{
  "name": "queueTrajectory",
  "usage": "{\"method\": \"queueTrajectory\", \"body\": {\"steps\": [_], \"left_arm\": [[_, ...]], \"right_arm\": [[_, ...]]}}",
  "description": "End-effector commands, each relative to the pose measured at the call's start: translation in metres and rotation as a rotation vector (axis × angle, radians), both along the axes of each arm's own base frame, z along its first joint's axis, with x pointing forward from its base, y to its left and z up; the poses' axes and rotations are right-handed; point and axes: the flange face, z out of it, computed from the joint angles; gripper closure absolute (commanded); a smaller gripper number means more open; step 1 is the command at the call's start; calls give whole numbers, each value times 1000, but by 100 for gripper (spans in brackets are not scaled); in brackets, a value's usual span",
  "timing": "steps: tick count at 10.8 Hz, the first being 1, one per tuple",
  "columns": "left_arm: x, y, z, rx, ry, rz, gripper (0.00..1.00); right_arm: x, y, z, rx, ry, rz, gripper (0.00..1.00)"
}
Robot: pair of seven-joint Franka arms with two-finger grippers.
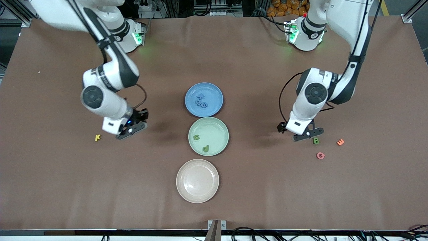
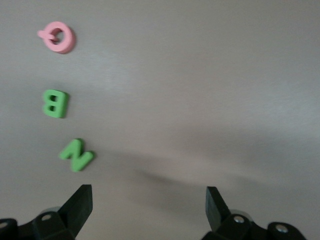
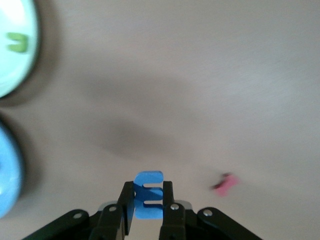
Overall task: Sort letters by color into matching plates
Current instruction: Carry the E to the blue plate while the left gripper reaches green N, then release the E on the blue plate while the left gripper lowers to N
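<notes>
Now, here is what shows, going from the left of the front view to the right.

Yellow letter (image 1: 97, 137): it lies at the left of the front view. It reads K.

Right gripper (image 1: 133, 128): it hangs low over the bare table, just right of the K. Its fingers are pressed together on a blue letter (image 3: 148, 194). That one looks like an E, but I am not sure.

Dark red letter (image 3: 224, 184): a small blurry piece on the table in the right wrist view. I cannot read it.

Blue plate (image 1: 204, 99): upper middle of the front view. Blue letters lie in it. One may be an X.

Green plate (image 1: 208, 136): just below the blue plate. Two green letters lie in it.

Cream plate (image 1: 197, 180): lowest of the three. Nothing lies in it.

Left gripper (image 1: 306, 134): at the right of the front view, low over the table. Its fingers are spread wide and hold nothing.

Green B (image 1: 315, 140): on the table, clear of the left gripper's fingers.

Green N (image 2: 76, 154): close beside the B in the left wrist view.

Orange letter (image 1: 340, 142): right of the B. It may be an E.

Pink letter (image 1: 320, 155): below the B. It looks like a Q.

How to do it well: I think the right gripper should carry its blue letter over the blue plate, go low, then let go gently.
</notes>
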Motion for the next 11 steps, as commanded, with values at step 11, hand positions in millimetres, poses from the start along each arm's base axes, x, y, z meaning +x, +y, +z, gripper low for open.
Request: {"method": "queueTrajectory", "body": {"steps": [11], "left_arm": [[12, 74, -1, -22, -4, -534, 0]], "right_arm": [[-153, 260, -19, -76, 101, -476, 96]]}}
